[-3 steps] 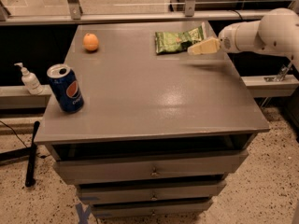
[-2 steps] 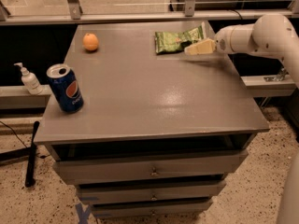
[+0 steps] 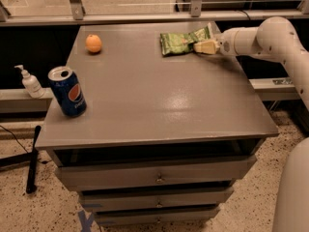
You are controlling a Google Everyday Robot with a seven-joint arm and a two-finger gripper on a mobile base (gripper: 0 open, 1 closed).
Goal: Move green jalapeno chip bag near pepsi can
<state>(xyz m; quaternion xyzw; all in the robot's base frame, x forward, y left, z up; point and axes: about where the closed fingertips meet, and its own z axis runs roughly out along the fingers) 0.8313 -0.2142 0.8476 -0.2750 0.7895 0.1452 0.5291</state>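
The green jalapeno chip bag (image 3: 179, 42) lies flat at the back right of the grey cabinet top (image 3: 159, 95). My gripper (image 3: 203, 46) reaches in from the right on the white arm and sits at the bag's right end, touching or overlapping it. The pepsi can (image 3: 68, 92) stands upright near the front left edge, far from the bag and the gripper.
An orange (image 3: 93, 43) sits at the back left of the top. A white pump bottle (image 3: 30, 82) stands on a lower ledge left of the cabinet. Drawers run below the front edge. A rail and posts line the back.
My gripper has edged a little left and toward the back, closer onto the bag's right end. The bag, can and orange have stayed in place.
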